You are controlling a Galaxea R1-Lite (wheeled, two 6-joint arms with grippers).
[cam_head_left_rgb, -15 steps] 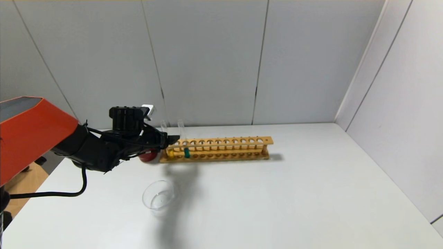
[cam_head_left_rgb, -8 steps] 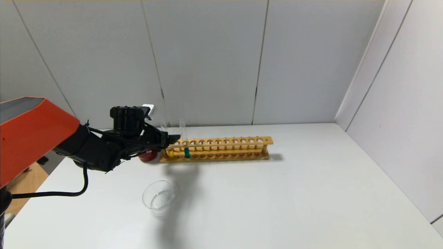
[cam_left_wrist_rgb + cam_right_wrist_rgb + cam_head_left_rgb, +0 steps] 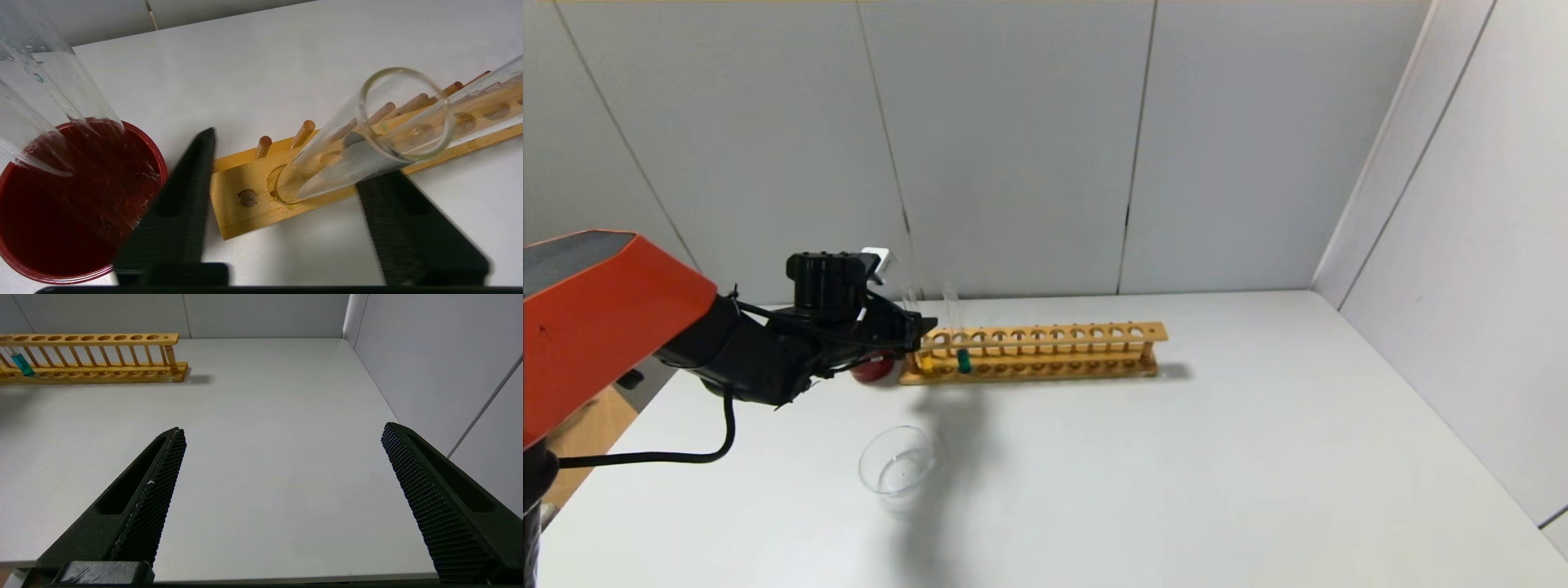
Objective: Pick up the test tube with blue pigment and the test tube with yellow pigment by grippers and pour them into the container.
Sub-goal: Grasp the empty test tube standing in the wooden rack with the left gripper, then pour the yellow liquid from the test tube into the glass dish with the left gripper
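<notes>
The left gripper was out at the far left of the table, reaching in level from the left at the near end of the wooden rack. The yellow tube stood in the rack's end hole, leaning a little, its yellow liquid down at the bottom rail. From the wrist camera, that tube rose between the two black fingers. One finger stood clear of the glass with a gap showing. The other lay just behind the tube on the opposite side, and I could not tell whether it touched. So the hand was not clamped: its jaws stood apart, straddling the tube above the rack's top rail, and the tube sat in its hole.

The blue tube stood a hole or two further along the same rack, upright, with its teal liquid at the bottom, outside the jaws. The remaining holes along the rack showed no tubes.

A dark red cup sat on the table just beside the rack's left end, partly hidden under the arm. The dish stood nearer the robot, well apart from the rack and nearly in line with its left end. It looked clear.

The right gripper did not appear from the head camera. Its own camera showed it over bare table towards the right wall, fingers spread wide and holding nothing, with the rack far off.
</notes>
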